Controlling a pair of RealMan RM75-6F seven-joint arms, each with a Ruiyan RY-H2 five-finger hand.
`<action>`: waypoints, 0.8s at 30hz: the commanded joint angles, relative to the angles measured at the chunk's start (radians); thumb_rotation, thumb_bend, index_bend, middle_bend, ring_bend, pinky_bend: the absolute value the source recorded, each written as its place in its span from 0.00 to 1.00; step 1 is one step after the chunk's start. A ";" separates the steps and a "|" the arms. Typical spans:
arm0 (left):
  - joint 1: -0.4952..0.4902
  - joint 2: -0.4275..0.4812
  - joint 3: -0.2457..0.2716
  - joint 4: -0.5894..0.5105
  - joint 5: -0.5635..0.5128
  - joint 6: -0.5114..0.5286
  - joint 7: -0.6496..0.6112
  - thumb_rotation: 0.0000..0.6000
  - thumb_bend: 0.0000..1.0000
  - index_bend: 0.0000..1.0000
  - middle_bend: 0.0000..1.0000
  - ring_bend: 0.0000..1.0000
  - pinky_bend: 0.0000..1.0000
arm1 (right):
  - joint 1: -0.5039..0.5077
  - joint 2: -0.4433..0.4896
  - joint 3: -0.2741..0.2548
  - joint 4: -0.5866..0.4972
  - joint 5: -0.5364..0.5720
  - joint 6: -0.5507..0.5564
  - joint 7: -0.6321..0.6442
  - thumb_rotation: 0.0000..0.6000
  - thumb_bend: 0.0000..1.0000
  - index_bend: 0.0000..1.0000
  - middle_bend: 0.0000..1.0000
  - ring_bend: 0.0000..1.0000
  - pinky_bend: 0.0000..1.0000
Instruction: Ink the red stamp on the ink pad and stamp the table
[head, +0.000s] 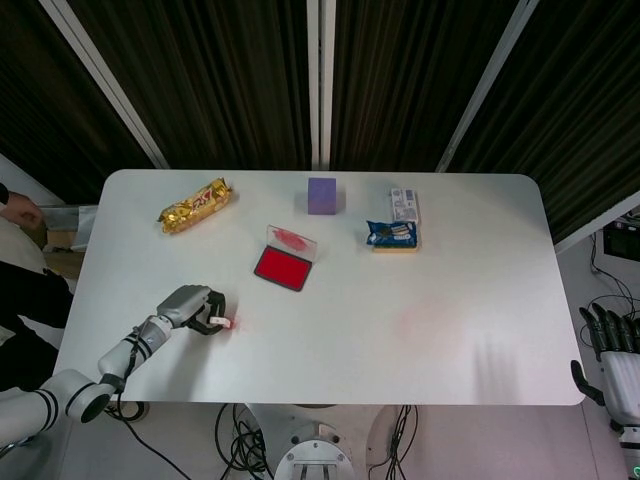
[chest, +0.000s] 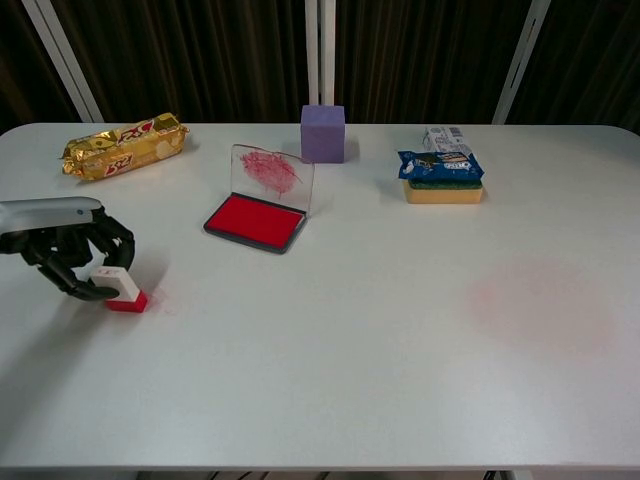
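Note:
My left hand (chest: 72, 252) (head: 190, 307) grips the red stamp (chest: 122, 290) (head: 222, 322) by its white top and presses its red base onto the white table (chest: 350, 350) near the front left edge. The open ink pad (chest: 255, 221) (head: 283, 267) lies further back, toward the table's middle, its clear lid standing upright and smeared with red. My right hand (head: 612, 345) hangs off the table's right edge in the head view, its fingers apart and holding nothing.
A gold snack bar (chest: 125, 143) lies at the back left. A purple cube (chest: 323, 133) stands behind the ink pad. A yellow sponge with blue packets (chest: 441, 172) sits at the back right. A faint pink smudge (chest: 540, 300) marks the table's right side.

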 joint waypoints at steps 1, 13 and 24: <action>-0.003 0.002 0.006 0.004 0.007 0.002 -0.012 1.00 0.51 0.59 0.61 0.98 1.00 | 0.000 0.001 0.000 -0.001 0.000 0.001 0.000 1.00 0.35 0.00 0.00 0.00 0.00; -0.015 0.007 0.025 0.011 0.026 0.008 -0.041 1.00 0.51 0.55 0.56 0.98 1.00 | 0.003 0.007 0.000 -0.005 0.016 -0.016 -0.006 1.00 0.35 0.00 0.00 0.00 0.00; -0.021 0.011 0.039 0.012 0.038 0.018 -0.053 1.00 0.51 0.54 0.51 0.98 1.00 | 0.004 0.011 0.000 -0.012 0.020 -0.020 -0.011 1.00 0.35 0.00 0.00 0.00 0.00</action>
